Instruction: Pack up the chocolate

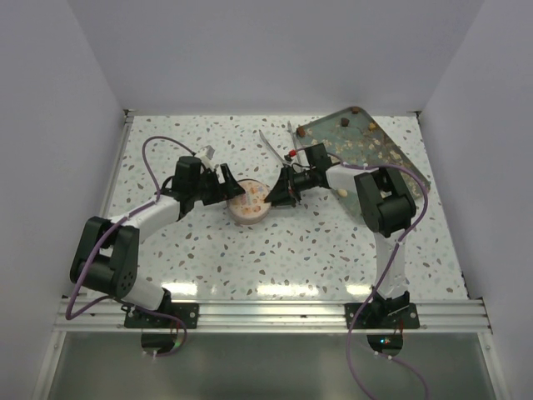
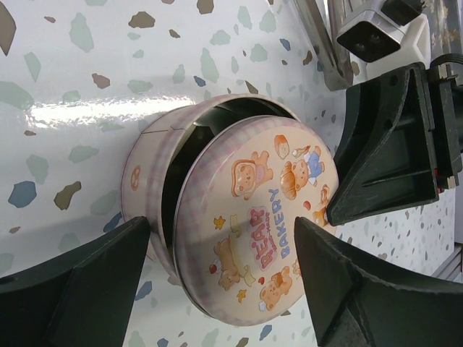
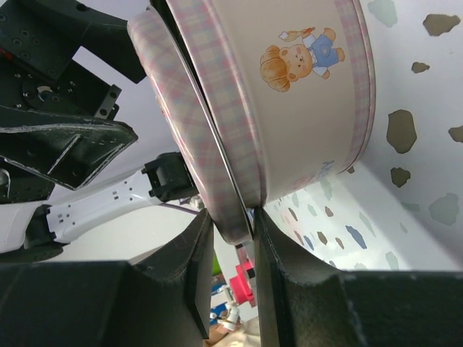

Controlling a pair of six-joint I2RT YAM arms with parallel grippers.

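- At the table's far right, on a flat tray [image 1: 400, 154], lie the chocolate [image 1: 343, 122] lumps — tiny, dark brown and tan.
- Right gripper [image 3: 230, 271] pinches the tilted lid [image 2: 257, 224] rim of the tin [image 2: 155, 163].
- Left gripper [image 2: 221, 278] gapes wide around the tin — touching nothing visible.

Choc lumps [image 1: 367, 127], mostly dk brown w/ some tan, scattered loose on tilted tray [image 1: 398, 158], far right of counter [image 1: 316, 250].

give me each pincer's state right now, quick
left pincer: open, straddling the tin, not clamped.
right pincer: shut on the rim of the tin's lid, which sits tilted on the tin.
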